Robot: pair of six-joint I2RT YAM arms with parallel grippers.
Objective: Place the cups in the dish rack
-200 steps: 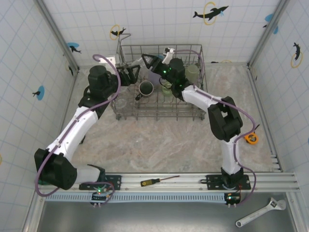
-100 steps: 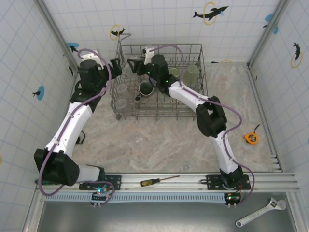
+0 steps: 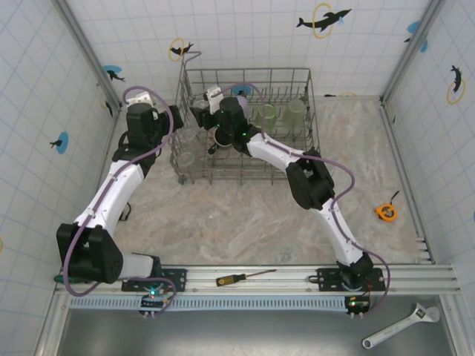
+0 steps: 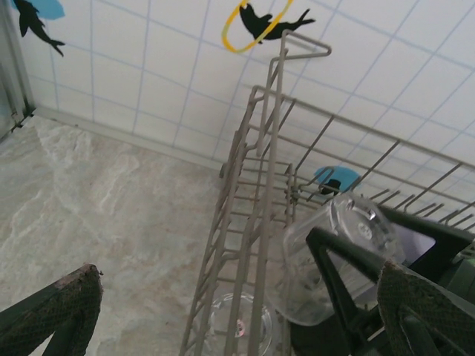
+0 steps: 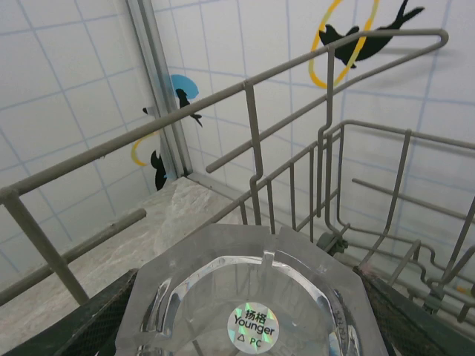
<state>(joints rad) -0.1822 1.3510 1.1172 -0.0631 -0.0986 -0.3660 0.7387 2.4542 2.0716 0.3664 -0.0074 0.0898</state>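
Marbled beige stone-look tabletop (image 3: 245,215) ran wall to wall, bare across the middle. White tiled walls (image 3: 245,37) w/ thin blue grid lines closed it in at 9, 12 and 3 o'clock, dotted w/ dark dolphin stickers in yellow rings and a few blue discs. Metal rail (image 3: 297,276) crossed the 6 o'clock edge, both arm bases bolted on it.

Dish rack (image 3: 245,72), grey wire, sat at 12 o'clock near the back wall. Inside: two green tumblers (image 3: 266,115) toward its 1 o'clock part, black mug (image 3: 223,137) approx. centre, clear glasses (image 3: 185,156) along its 9 o'clock side.

R claw (image 3: 200,111) reached over the rack to its 10 o'clock corner, gripping a clear glass (image 5: 252,297). Wrist cam looked straight at the glass base w/ a small round sticker, a finger on each side. From the L wrist cam that glass (image 4: 349,245) lay tilted just inside the rack's side wall (image 4: 245,222), up near the top rail, another glass lower down behind the wires.

L claw (image 3: 180,117) hung outside the rack at its 9–10 o'clock side, jaws spread wide, nothing between them but the wire wall beyond.

Loose bits: screwdriver (image 3: 241,277) on the rail at 6 o'clock, tape measure (image 3: 385,212) at approx. 4 o'clock, wrench (image 3: 401,326) on the grey ledge at 5 o'clock.
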